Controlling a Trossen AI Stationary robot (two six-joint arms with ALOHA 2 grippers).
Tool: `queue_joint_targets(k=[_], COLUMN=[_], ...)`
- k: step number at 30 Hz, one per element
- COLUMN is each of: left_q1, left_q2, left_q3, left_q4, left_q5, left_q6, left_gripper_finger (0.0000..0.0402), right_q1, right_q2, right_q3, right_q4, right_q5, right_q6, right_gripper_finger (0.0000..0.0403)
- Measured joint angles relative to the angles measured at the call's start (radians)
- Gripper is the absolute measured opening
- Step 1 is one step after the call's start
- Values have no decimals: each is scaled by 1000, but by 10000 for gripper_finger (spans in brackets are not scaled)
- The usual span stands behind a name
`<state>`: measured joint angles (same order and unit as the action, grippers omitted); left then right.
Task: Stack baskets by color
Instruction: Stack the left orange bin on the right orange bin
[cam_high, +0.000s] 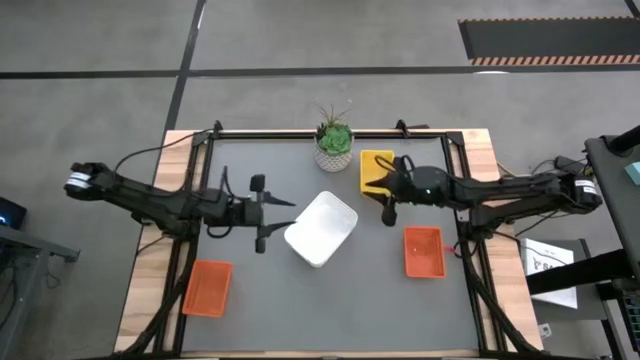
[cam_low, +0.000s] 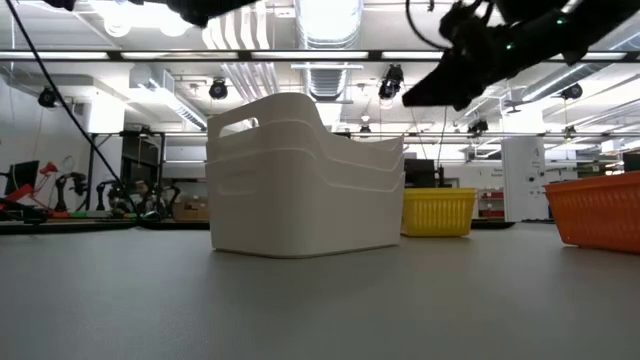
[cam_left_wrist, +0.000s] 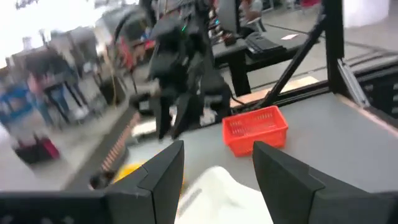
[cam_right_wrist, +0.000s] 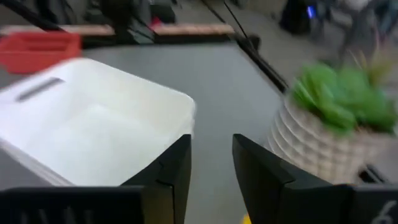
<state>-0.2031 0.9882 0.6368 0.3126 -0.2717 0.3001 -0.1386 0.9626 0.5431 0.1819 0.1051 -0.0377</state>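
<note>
A stack of nested white baskets (cam_high: 321, 229) (cam_low: 300, 180) stands on its base at the table's middle. A yellow basket (cam_high: 375, 168) (cam_low: 437, 212) sits at the far right, partly under my right arm. One orange basket (cam_high: 423, 250) (cam_left_wrist: 255, 129) rests right of the middle, another (cam_high: 208, 287) near the left front corner. My left gripper (cam_high: 272, 212) (cam_left_wrist: 217, 168) hovers open just left of the white stack, pointing level at it. My right gripper (cam_high: 389, 195) (cam_right_wrist: 211, 155) hangs open above the table between the white stack and the yellow basket, with nothing between its fingers.
A small potted green plant (cam_high: 333, 143) (cam_right_wrist: 336, 118) in a white ribbed pot stands at the far edge, close to the yellow basket. The dark table (cam_high: 300, 310) is framed by rails and wooden side strips. Bare tabletop lies along the near edge between the two orange baskets.
</note>
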Motion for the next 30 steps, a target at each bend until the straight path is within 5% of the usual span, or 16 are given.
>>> queue_joint_targets(k=[6,14,20,23,30], left_q1=[-52,-213,-346,-393,-412], left_q2=[70,115,249,313,444], left_q3=[19,254,329,339,296], left_q4=[-134,-861,-1278,-1287,-1293], left_q5=[-34,-34,295,397,447], left_q6=[-430,-1356,-1994,-2109,-2125], left_gripper_finger=[176,176,176,176,176], right_q1=[64,75,75,75,75], right_q2=[-37,-57,-50,-44,-44], right_q3=[-49,-47,-49,-49,-49], right_q4=[145,134,133,130,128], right_q5=[-3,-8,-8,-8,-8], right_q6=[-111,-231,-275,-277,-280], right_gripper_finger=[94,72,70,74,70])
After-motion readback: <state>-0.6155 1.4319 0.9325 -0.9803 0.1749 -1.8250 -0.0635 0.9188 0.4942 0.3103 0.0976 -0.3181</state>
